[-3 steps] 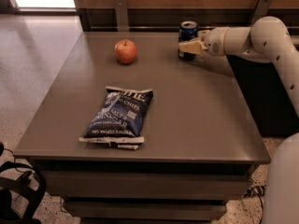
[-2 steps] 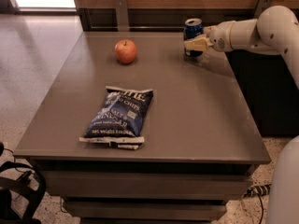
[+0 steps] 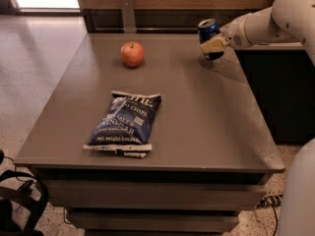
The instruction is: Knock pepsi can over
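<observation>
From where I stand, the pepsi can [image 3: 208, 30] is held just above the far right of the table [image 3: 211, 117], leaning a little to the left, with the gripper [image 3: 214, 45] pressed against its lower near side. The gripper is closed on it. The apple [image 3: 132, 54] rests well to the left and the chip bag [image 3: 126, 122] lies nearer. The can looks light, rigid and slick-walled, so I judge a sideways push high on its body would tip it more readily than a grip.
</observation>
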{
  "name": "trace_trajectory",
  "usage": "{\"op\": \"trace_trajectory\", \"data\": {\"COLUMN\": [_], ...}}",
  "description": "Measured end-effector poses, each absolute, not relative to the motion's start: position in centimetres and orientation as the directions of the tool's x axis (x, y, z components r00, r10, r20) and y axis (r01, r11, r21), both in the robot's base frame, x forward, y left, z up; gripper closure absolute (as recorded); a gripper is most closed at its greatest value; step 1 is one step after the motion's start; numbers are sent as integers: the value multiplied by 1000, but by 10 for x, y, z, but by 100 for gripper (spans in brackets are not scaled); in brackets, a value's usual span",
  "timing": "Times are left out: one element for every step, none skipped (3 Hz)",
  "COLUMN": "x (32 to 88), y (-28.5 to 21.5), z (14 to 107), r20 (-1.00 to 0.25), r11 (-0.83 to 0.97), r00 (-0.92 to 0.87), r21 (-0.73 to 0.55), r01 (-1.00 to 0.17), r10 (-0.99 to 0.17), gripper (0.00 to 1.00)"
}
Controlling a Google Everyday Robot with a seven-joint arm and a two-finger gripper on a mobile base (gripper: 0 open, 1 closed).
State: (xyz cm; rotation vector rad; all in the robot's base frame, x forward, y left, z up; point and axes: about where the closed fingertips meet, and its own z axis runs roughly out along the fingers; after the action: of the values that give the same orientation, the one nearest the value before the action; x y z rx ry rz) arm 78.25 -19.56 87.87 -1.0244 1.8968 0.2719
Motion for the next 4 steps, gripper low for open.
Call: {"op": "trace_trajectory", "data": {"x": [780, 779, 774, 765], "y": [-207, -211, -213, -215], "z": [877, 875, 871, 869], "r20": [-705, -634, -572, -510], "r11": [614, 593, 561, 529], "r00": [-274, -303, -325, -344], "r21": [-283, -312, -300, -277], "r01": [-737, -742, -772, -802], "r10": [-654, -712, -753, -788], "gripper": [100, 100, 100, 100]}}
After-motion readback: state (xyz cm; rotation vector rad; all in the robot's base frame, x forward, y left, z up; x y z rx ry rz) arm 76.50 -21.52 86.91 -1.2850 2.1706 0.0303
